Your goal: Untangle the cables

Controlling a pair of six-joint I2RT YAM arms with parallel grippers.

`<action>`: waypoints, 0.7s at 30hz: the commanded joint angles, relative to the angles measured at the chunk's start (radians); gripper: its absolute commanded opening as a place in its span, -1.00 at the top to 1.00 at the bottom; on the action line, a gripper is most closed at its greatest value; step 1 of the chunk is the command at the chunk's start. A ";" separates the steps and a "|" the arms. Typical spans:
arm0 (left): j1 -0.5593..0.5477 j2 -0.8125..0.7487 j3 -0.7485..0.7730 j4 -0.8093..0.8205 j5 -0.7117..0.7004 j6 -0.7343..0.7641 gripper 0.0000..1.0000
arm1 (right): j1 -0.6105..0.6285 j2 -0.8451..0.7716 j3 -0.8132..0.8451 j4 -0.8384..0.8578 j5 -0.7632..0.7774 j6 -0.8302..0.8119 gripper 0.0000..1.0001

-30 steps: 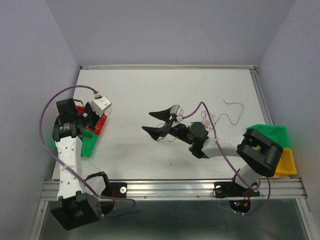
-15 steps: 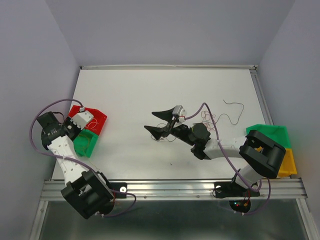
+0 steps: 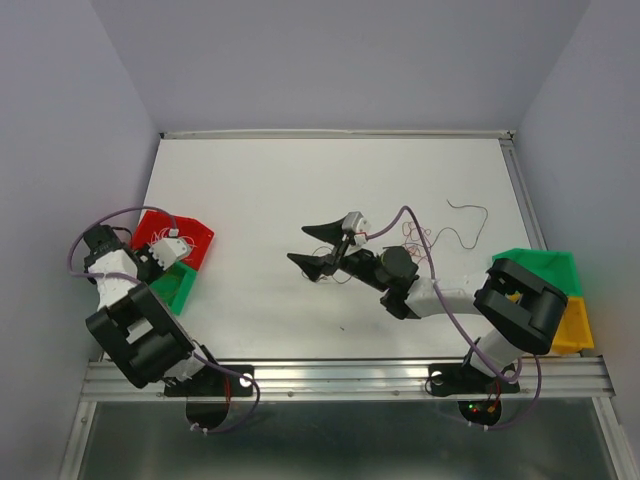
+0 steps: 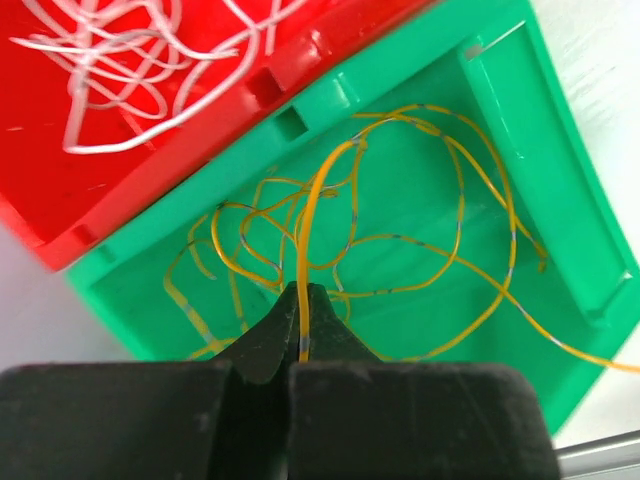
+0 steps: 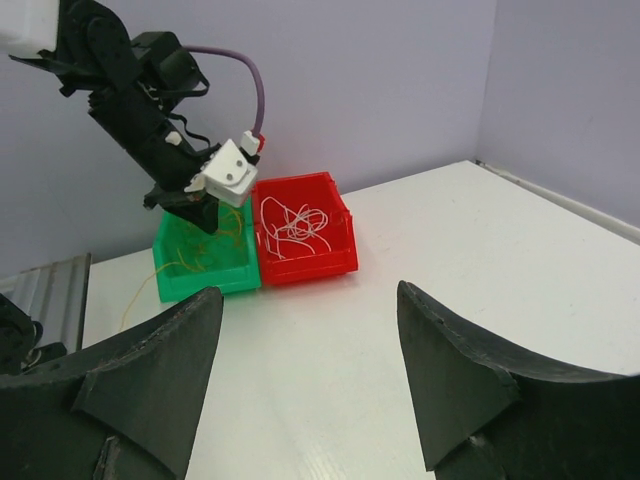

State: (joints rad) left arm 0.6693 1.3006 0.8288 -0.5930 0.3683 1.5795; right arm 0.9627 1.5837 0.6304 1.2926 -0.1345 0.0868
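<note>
The left gripper (image 4: 300,305), pressed shut, pinched a thin yellow wire (image 4: 301,240) straight above the green plastic bin (image 4: 540,130), its loops already lying inside. The loose tangle of thin reddish cables (image 3: 415,235) lay nearer the right gripper (image 3: 296,243), which stood spread.

Honestly, nothing to read here. No text, labels, brand names, numbers or signs are legible in any of the three views.
</note>
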 commanded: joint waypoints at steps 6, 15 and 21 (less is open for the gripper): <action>-0.034 0.111 -0.039 0.111 -0.100 -0.018 0.95 | -0.002 0.013 0.054 0.073 -0.014 0.005 -0.50; -0.071 0.039 -0.033 0.208 -0.158 -0.127 0.05 | -0.002 0.015 0.058 0.059 -0.014 0.004 -0.50; -0.071 -0.043 0.056 0.087 -0.146 -0.139 -0.12 | -0.002 0.002 0.074 -0.001 0.001 0.005 -0.50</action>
State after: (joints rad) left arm 0.5972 1.3293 0.8055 -0.4423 0.2165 1.4662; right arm 0.9627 1.5997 0.6445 1.2873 -0.1455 0.0940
